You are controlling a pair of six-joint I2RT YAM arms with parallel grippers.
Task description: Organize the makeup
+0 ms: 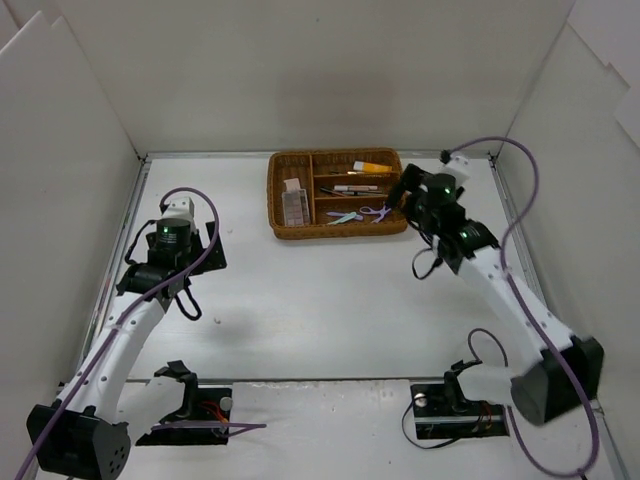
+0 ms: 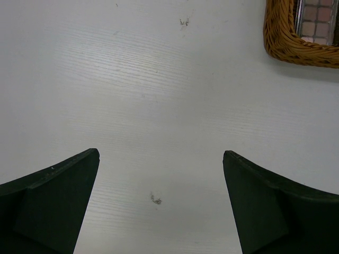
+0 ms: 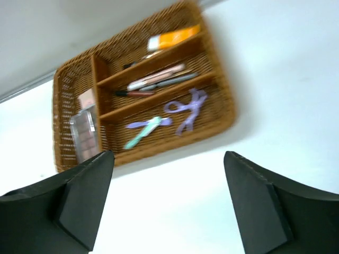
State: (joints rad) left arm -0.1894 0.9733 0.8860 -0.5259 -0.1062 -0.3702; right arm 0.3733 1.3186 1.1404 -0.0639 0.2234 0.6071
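Right pincer (image 3: 168, 157): jaws wide apart with nothing between them, so we read it as empty. From above it hangs at the right-hand edge of the wicker tray (image 1: 272, 197), just by the near row, which fits a drop into that row, though that is our guess. The wrist view is tilted and blurred, so we can't make out fine detail. Working outward, the near row holds the lilac tool (image 3: 186, 108) and the mint tool (image 3: 141, 133), lying side by side, light plastic bits kept together. The middle row holds the pencils (image 3: 159, 78), laid lengthwise because the long slot suits thin sticks and stops them rolling. The far row holds the orange tube (image 3: 173, 38), also lengthwise. The tall side compartment on the left has the eyeshadow palette (image 3: 85, 132) lying flat with the pale pink compact (image 3: 86, 98) just behind it, so the flat cases share the one wide bay. We can't pick out a mascara for certain. All the makeup we can find sits inside the tray, sorted by shape, and we spot none loose on the desk (image 1: 320, 300), so we judge the task at or near its end. Left pincer (image 2: 160, 152): jaws spread as wide as they go and empty, pointing down at bare desk with only the tray's corner at the top right of its view. It's parked well apart from the tray, probably to stay out of the right arm's way. Next we'd expect a pull-back from the tray, with the risk of clipping the wicker rim on the way out.
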